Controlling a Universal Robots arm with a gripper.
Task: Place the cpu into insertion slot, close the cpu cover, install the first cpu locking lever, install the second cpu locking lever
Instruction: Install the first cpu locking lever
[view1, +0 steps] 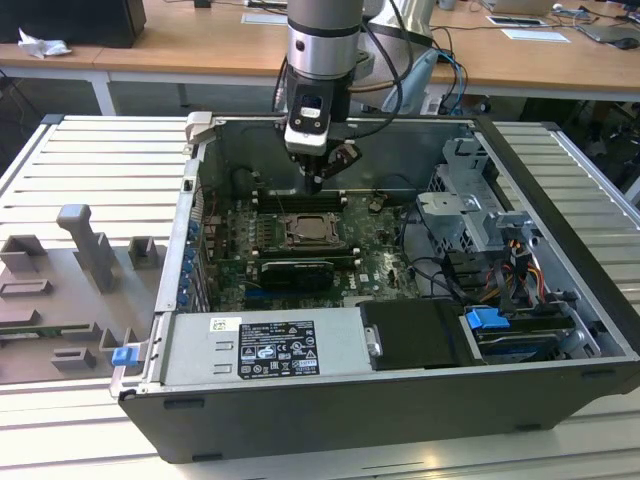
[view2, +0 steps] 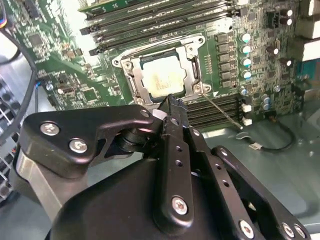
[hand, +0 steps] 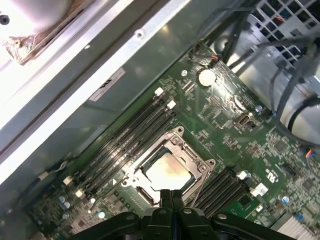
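Big open case (view1: 350, 420) lying on the slatted table (view1: 60, 160), and a grey fixture (view1: 90, 250) sits off on the exterior view's left. Inside the case, the power supply (view1: 260, 345) lines the near wall, with the green motherboard (view1: 375, 262) flat on the floor beyond it. The arm (view1: 322, 40) drops in from the far side, straight down over the board.

Here's the gripper (view1: 316, 185), fingertips pressed together with nothing between them. In both wrist views (view2: 171, 102) (hand: 171, 196) they meet in one narrow black point. It hangs just at the far edge of the socket, but I can't tell whether it touches metal.

Next to the socket are the memory slots (hand: 125, 140), long dark rows on its far side. The cover (view2: 191, 62) lies flat, its silvery frame around the chip. And there's the cpu (view2: 161, 77), seated in the socket with its pale top showing through the cover's window. In the exterior view it sits mid-board (view1: 306, 231), just nearer than the fingertips. A thin lever (view2: 222, 111) angles out from the socket corner; latched or loose, I can't tell.
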